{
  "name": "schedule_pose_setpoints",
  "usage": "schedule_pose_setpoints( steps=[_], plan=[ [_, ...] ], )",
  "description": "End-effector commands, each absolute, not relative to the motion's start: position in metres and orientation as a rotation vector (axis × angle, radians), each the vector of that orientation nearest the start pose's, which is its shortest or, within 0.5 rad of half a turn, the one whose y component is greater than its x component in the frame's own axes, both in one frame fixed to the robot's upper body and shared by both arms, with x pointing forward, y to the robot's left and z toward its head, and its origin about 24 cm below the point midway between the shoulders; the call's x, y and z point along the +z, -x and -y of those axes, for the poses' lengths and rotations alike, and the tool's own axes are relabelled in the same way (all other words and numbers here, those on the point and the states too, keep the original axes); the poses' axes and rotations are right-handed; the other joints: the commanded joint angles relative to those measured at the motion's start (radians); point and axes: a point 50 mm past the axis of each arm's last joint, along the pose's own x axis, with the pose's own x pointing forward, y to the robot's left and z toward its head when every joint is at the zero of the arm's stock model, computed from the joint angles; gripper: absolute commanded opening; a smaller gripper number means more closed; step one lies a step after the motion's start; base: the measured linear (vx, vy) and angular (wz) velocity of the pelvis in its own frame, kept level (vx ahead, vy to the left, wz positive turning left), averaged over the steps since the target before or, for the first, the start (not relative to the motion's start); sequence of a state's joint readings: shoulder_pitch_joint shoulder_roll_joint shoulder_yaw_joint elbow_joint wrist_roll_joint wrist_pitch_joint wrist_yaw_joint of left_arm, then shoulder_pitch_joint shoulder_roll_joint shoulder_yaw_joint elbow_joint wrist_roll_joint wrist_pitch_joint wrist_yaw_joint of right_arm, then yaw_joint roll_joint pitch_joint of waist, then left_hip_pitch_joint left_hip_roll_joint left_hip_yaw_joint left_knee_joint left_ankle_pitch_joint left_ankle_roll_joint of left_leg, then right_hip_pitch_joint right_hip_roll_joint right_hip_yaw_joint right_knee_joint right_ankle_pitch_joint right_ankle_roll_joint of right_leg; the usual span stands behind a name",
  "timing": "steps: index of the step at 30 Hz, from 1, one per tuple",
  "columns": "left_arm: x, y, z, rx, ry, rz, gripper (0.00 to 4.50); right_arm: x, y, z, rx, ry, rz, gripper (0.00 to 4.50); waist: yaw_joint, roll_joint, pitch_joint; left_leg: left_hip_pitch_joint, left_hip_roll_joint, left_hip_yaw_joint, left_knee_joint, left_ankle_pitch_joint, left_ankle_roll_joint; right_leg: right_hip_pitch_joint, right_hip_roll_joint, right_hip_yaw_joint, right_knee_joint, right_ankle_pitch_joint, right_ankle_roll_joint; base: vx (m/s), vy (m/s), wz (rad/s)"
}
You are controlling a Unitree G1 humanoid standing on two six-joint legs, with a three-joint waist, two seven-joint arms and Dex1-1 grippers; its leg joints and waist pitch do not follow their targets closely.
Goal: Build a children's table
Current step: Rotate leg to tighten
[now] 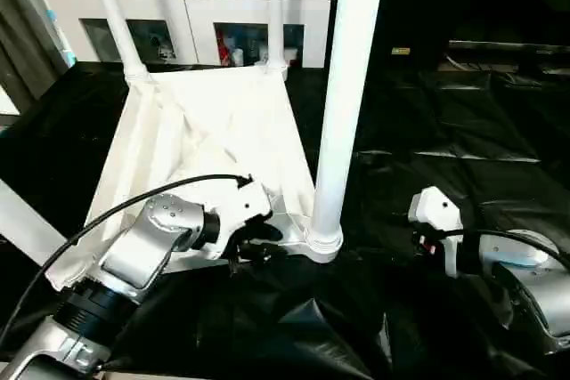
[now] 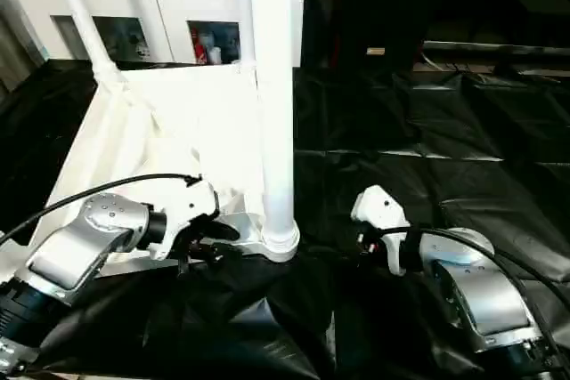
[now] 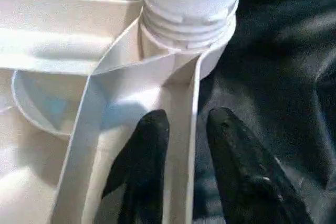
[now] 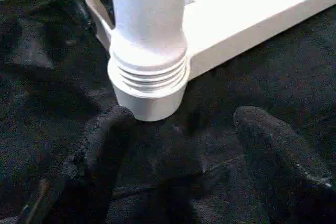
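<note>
Left eye view gives us the children's table lying upside down on a black sheet, its ribbed underside facing up. All of it is white plastic: a rectangular top with raised ribs and rounded sockets at the corners. The near leg stands upright in the corner socket closest to us, a tapered round tube with a threaded collar at its base. Two more legs rise from the far corners, and a further white tube shows at the edge of the view beside the fourth corner; whether it is seated we cannot tell.

We judge that we are at the seating of the near leg. Threads still show above the socket rim in both wrist views, so the leg may not be fully home. The next move probably calls for holding the top firmly while the other arm grips the collar and turns or presses it down.

Our left end effector sits at the table's rim just beside the near socket, its fingers narrowed astride the thin rim wall, one inside and one outside; whether they already pinch it we cannot tell. Our right end effector stands wide, empty, a little above the sheet a short way from the socket, on the other side of the near leg.

Beyond the table's far edge stands a white cabinet with glass doors.
</note>
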State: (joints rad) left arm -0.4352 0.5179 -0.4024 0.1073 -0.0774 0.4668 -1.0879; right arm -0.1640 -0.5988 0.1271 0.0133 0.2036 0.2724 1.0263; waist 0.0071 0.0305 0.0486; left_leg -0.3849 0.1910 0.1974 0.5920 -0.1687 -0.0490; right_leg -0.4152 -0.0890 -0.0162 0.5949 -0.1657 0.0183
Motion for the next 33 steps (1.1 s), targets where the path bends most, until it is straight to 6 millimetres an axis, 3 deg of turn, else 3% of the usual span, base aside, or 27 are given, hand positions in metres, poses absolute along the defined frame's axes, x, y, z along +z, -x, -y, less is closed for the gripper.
schedule_pose_setpoints(
  steps=[1,8,13,19,20,23,24,26,29,33],
  plan=[
    [0.061,-0.279,-0.133,-1.292,-0.453,-0.566,1.1,0.07,-0.258,0.191,1.094,0.316,-0.35,3.51,0.007,-0.013,-0.059,0.018,0.024,-0.02,-0.073,-0.362,0.025,0.032,-0.028,0.013,-0.087,-0.42,-0.155,0.0,0.0,0.0],
    [0.06,-0.281,-0.138,-1.284,-0.455,-0.568,0.54,0.07,-0.259,0.19,1.105,0.319,-0.349,3.51,0.01,-0.01,-0.063,0.018,0.025,-0.016,-0.071,-0.322,0.033,0.038,-0.027,0.014,-0.078,-0.331,-0.193,0.0,0.0,0.0],
    [0.057,-0.282,-0.146,-1.276,-0.473,-0.588,0.06,0.07,-0.259,0.191,1.108,0.32,-0.35,3.51,0.012,-0.012,-0.061,0.017,0.023,-0.017,-0.071,-0.335,0.031,0.038,-0.028,0.013,-0.079,-0.36,-0.185,0.0,0.0,0.0],
    [0.055,-0.282,-0.147,-1.293,-0.455,-0.552,0.02,0.069,-0.259,0.191,1.119,0.267,-0.359,3.67,0.003,-0.014,-0.059,0.017,0.023,-0.019,-0.072,-0.361,0.023,0.035,-0.029,0.012,-0.085,-0.423,-0.164,0.0,0.0,0.0],
    [0.056,-0.283,-0.145,-1.295,-0.435,-0.523,0.02,0.07,-0.259,0.19,1.124,0.252,-0.357,3.67,0.002,-0.023,-0.059,0.018,0.023,-0.017,-0.07,-0.365,0.026,0.034,-0.028,0.012,-0.088,-0.432,-0.16,0.0,0.0,0.0],
    [0.058,-0.288,-0.137,-1.323,-0.389,-0.439,0.0,0.072,-0.26,0.188,1.138,0.213,-0.346,3.87,0.008,-0.017,-0.06,0.021,0.023,-0.017,-0.069,-0.364,0.027,0.031,-0.029,0.013,-0.088,-0.439,-0.162,0.0,0.0,0.0],
    [0.059,-0.29,-0.132,-1.336,-0.356,-0.407,0.0,0.073,-0.261,0.186,1.145,0.206,-0.337,3.94,0.008,-0.023,-0.06,0.018,0.024,-0.018,-0.07,-0.357,0.028,0.033,-0.029,0.012,-0.086,-0.43,-0.162,0.0,0.0,0.0],
    [0.059,-0.291,-0.124,-1.358,-0.291,-0.371,0.0,0.072,-0.264,0.183,1.144,0.208,-0.327,4.13,0.009,-0.02,-0.061,0.02,0.024,-0.017,-0.069,-0.36,0.026,0.03,-0.03,0.012,-0.086,-0.428,-0.164,0.0,0.0,0.0],
    [0.051,-0.292,-0.118,-1.39,-0.293,-0.402,0.0,0.07,-0.272,0.178,1.122,0.217,-0.312,4.43,0.007,-0.024,-0.062,0.019,0.022,-0.016,-0.068,-0.352,0.029,0.029,-0.031,0.012,-0.085,-0.422,-0.167,0.0,0.0,0.0],
    [0.043,-0.293,-0.118,-1.41,-0.335,-0.435,0.0,0.068,-0.281,0.172,1.108,0.249,-0.298,4.47,0.009,-0.025,-0.059,0.022,0.021,-0.015,-0.066,-0.359,0.026,0.025,-0.032,0.013,-0.092,-0.469,-0.156,0.0,0.0,0.0]
  ],
)
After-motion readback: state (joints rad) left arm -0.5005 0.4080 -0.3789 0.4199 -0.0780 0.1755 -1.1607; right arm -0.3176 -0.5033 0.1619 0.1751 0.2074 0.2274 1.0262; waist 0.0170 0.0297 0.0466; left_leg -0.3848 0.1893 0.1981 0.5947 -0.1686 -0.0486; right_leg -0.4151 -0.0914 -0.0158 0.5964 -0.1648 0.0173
